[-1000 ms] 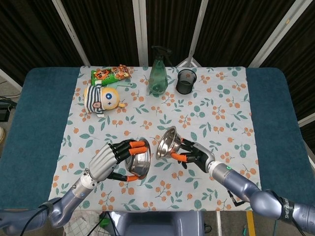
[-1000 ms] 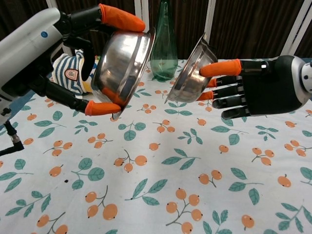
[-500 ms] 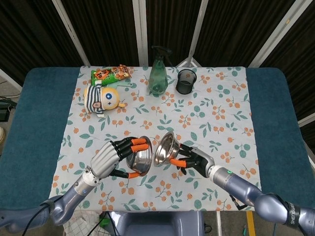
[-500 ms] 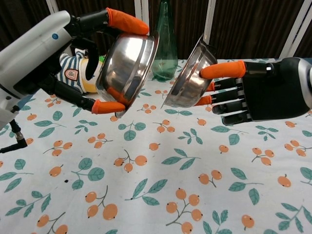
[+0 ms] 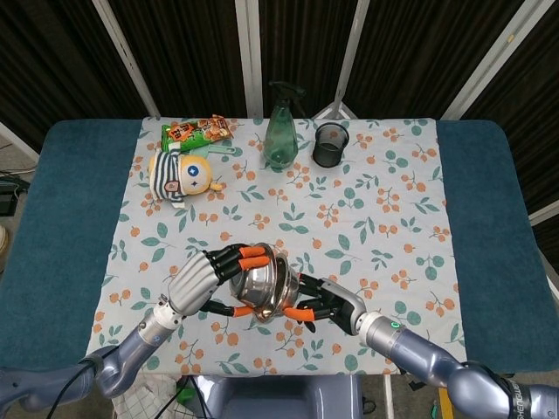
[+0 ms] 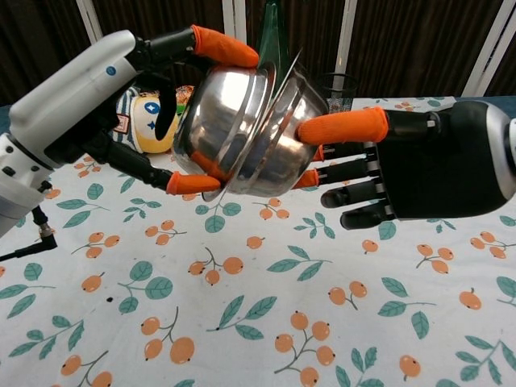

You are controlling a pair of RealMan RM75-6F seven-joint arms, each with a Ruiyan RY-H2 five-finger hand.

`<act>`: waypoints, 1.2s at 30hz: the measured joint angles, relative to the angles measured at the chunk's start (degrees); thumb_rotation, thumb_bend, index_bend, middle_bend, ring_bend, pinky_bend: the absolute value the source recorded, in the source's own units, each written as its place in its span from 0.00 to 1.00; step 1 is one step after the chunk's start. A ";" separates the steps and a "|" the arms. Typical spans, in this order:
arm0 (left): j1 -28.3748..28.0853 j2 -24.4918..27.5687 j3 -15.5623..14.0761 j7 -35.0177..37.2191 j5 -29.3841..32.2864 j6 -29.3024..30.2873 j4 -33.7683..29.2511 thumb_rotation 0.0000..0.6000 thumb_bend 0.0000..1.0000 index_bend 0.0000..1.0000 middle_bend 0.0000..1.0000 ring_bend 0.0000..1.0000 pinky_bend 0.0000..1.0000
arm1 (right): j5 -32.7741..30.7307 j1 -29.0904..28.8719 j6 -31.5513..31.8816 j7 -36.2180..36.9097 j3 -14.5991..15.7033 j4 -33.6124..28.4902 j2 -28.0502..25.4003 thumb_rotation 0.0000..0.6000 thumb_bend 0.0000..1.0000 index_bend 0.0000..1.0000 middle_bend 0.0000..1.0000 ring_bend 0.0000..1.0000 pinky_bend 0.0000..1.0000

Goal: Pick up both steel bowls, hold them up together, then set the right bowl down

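Chest view showed the left hand [image 6: 153,105] reaching in from nine o'clock, its orange-tipped fingers [image 6: 224,44] wrapped over the rim and underside of the left shiny steel bowl [image 6: 222,109], gripping it aloft and tilted on its side. From three o'clock the dark right hand [image 6: 407,165] met it, thumb laid across the outside of the right shiny steel bowl [image 6: 282,145] and fingers tucked beneath, holding it too. Both bowls hung well above the white cloth printed with orange berries and green leaves [image 6: 258,306], rims overlapping so that they appeared to touch, though actual contact could not be confirmed. Behind them, towards twelve o'clock, a green translucent spray bottle [image 6: 270,36] and a dark mesh cup [image 6: 339,85] were largely hidden by the bowls, and a yellow-faced plush doll in a striped outfit [image 6: 149,113] peeked out behind the left wrist. Head view, from above, placed the paired bowls [image 5: 262,284] near six o'clock on the cloth, and revealed a colourful snack packet [image 5: 199,132] beside the doll and the blue padded tabletop [image 5: 70,218], which the chest camera missed.
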State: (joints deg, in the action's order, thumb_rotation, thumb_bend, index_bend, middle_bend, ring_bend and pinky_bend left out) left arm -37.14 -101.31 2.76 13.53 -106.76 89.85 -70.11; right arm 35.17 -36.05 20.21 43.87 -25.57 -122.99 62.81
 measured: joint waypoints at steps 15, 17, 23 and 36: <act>-0.86 -1.81 -0.26 -0.46 -0.42 -0.17 0.32 1.00 0.35 0.46 0.61 0.49 0.66 | -1.95 -2.37 4.67 -1.38 1.89 -2.25 0.03 1.00 0.34 0.69 0.64 0.61 0.74; -0.80 -1.62 -0.29 -0.51 -0.42 -0.05 0.09 1.00 0.35 0.46 0.61 0.49 0.66 | -2.10 -2.13 4.50 -0.90 1.73 -1.89 -0.24 1.00 0.34 0.69 0.64 0.61 0.74; -0.51 -0.61 -0.48 -1.47 -0.41 0.17 -0.85 1.00 0.35 0.46 0.61 0.49 0.66 | -1.51 -0.47 1.86 0.95 0.64 -0.06 -1.08 1.00 0.34 0.69 0.64 0.61 0.74; -0.25 1.07 -0.74 -2.98 -0.53 0.16 -2.91 1.00 0.35 0.46 0.61 0.49 0.66 | 1.92 4.28 -5.22 4.15 -2.39 7.80 -1.38 1.00 0.34 0.69 0.64 0.61 0.75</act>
State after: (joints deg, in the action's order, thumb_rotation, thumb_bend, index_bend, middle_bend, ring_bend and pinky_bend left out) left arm -37.39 -100.24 2.02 10.55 -107.29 90.02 -73.02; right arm 37.09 -31.77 14.99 48.01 -27.95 -115.19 61.43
